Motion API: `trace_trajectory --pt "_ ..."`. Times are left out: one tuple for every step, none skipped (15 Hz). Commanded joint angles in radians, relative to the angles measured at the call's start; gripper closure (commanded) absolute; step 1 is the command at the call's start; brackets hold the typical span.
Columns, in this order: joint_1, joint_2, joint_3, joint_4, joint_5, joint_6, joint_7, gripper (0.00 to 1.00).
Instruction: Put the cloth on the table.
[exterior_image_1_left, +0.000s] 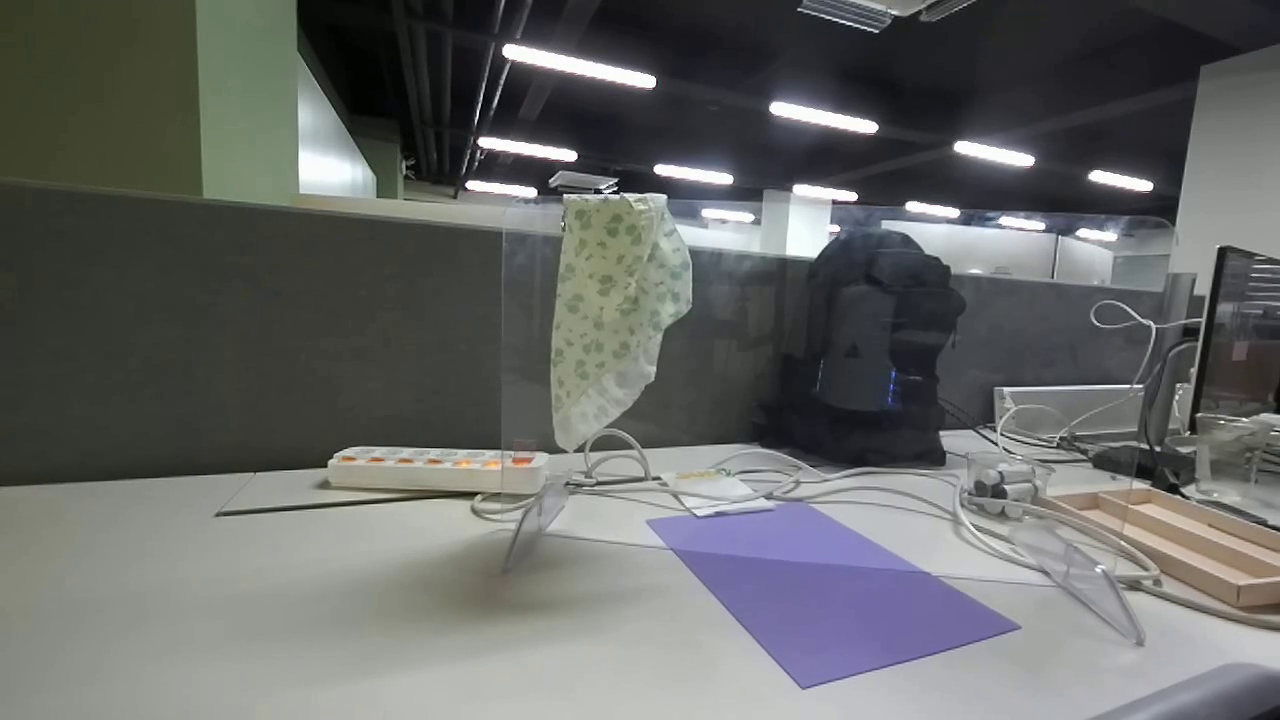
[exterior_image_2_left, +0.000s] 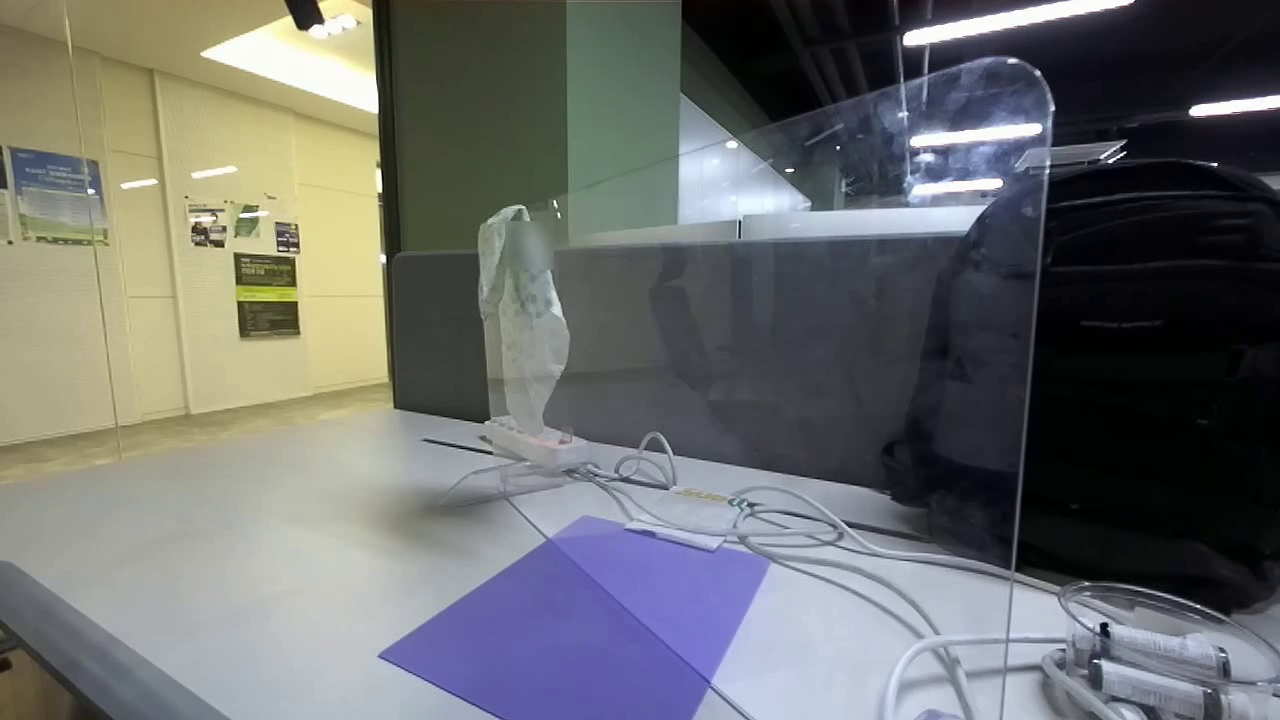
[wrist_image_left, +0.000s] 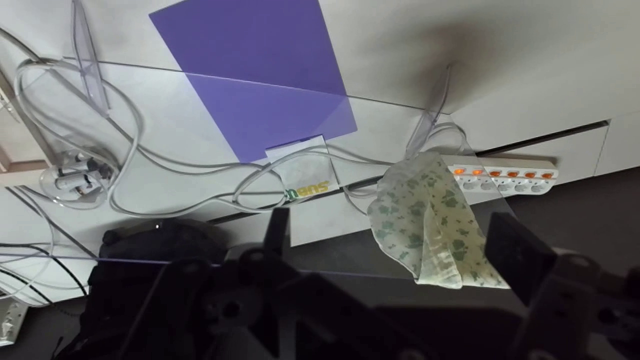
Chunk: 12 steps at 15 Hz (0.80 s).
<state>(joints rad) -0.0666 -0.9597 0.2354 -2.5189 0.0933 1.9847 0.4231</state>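
The cloth (exterior_image_1_left: 608, 300), pale cream-green with a green leaf-like pattern, hangs limp from the top edge of a clear upright panel, near one end of it. Its lower tip hangs above the table (exterior_image_1_left: 300, 620). It also shows in an exterior view (exterior_image_2_left: 528, 330), seen nearly edge-on. In the wrist view the cloth (wrist_image_left: 450, 215) shows between the fingers, close to the right fingertip, with its folded top edge toward the gripper. My gripper (wrist_image_left: 395, 242) is open, with a wide gap. No finger touches the cloth. The gripper is out of both exterior views.
The clear panel (exterior_image_1_left: 730, 380) stands on clear feet across the table. A purple sheet (exterior_image_1_left: 830, 590) lies under it. A white power strip (exterior_image_1_left: 435, 470), loose cables, a white packet (exterior_image_1_left: 720, 492), a black backpack (exterior_image_1_left: 870, 350), a clear cup (exterior_image_1_left: 1005, 485) and a wooden tray (exterior_image_1_left: 1180, 540) stand around.
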Motion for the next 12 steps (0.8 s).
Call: trace_trajectory --pt "0.007 -0.001 -0.001 0.002 -0.006 -0.006 0.005 0.0" --pt "0.007 -0.001 -0.001 0.001 -0.006 -0.005 0.003 0.0" --pt "0.007 0.001 -0.001 0.001 -0.006 -0.004 0.002 0.0" --pt "0.007 0.002 -0.001 0.001 -0.006 -0.003 0.002 0.0" --pt "0.007 0.003 -0.001 0.001 -0.006 -0.003 0.002 0.0" --pt "0.007 0.004 -0.002 0.001 -0.006 -0.003 0.002 0.0" --pt "0.007 0.004 -0.002 0.001 -0.006 -0.003 0.002 0.0" --pt "0.007 0.004 -0.002 0.001 -0.006 -0.003 0.002 0.0" --pt "0.007 0.004 -0.002 0.001 -0.006 -0.003 0.002 0.0" --pt "-0.001 -0.008 0.012 -0.007 -0.016 0.027 0.015 0.0" --pt "-0.005 0.001 0.016 -0.005 -0.016 0.041 0.022 0.0" --pt "-0.005 0.013 0.016 -0.001 -0.012 0.049 0.024 0.0"
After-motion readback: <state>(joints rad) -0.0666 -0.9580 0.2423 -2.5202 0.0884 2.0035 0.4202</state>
